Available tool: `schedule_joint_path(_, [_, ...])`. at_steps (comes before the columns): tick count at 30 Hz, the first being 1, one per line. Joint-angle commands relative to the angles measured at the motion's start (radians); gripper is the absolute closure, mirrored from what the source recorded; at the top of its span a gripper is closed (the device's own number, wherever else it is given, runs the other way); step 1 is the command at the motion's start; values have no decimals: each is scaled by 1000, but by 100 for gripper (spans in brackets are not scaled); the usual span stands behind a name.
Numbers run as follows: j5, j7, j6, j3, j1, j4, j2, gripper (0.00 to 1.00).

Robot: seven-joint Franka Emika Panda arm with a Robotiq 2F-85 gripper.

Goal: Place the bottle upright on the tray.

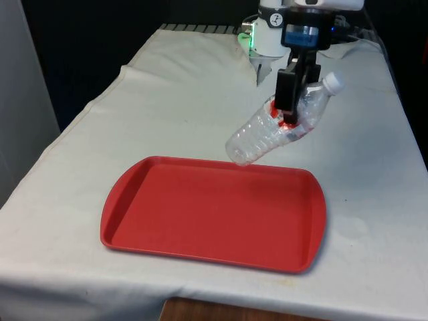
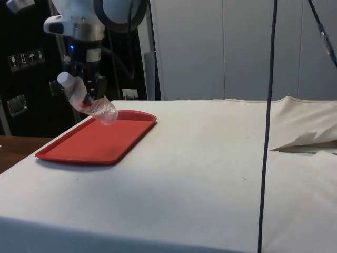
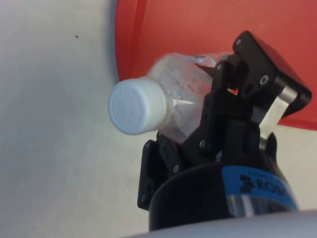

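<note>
Clear plastic bottle (image 1: 277,128), clamped at mid-body in the closed gripper (image 1: 289,119), hangs tilted above the red tray's (image 1: 200,221) far rim; advise righting it fully, base down, before lowering onto the tray floor.

Only part of a word is showing on the gripper (image 3: 218,124): dark letters "ROB" on its blue band.
</note>
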Motion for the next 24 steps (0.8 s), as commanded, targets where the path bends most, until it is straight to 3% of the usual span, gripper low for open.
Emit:
schedule_joint_path(1, [20, -19, 9, 9, -11, 1, 3, 100])
schedule_joint_path(2, [0, 0, 0, 0, 0, 0, 0, 100])
schedule_joint_path(3, [20, -19, 9, 9, -11, 1, 3, 100])
schedule_joint_path(7, [74, -57, 20, 0, -16, 5, 9, 100])
schedule_joint_path(9, [111, -81, 27, -6, -16, 8, 13, 100])
schedule_joint_path(10, [102, -71, 20, -20, -4, 3, 5, 100])
schedule_joint_path(11, [124, -88, 30, -7, -16, 10, 14, 100])
schedule_joint_path(18, [209, -131, 40, -12, -20, 27, 30, 100])
schedule_joint_path(19, [190, -115, 30, -26, -7, 21, 23, 100])
schedule_joint_path(20, [220, -137, 41, -13, -20, 30, 32, 100])
schedule_joint_path(24, [265, -160, 43, -17, -20, 41, 41, 100])
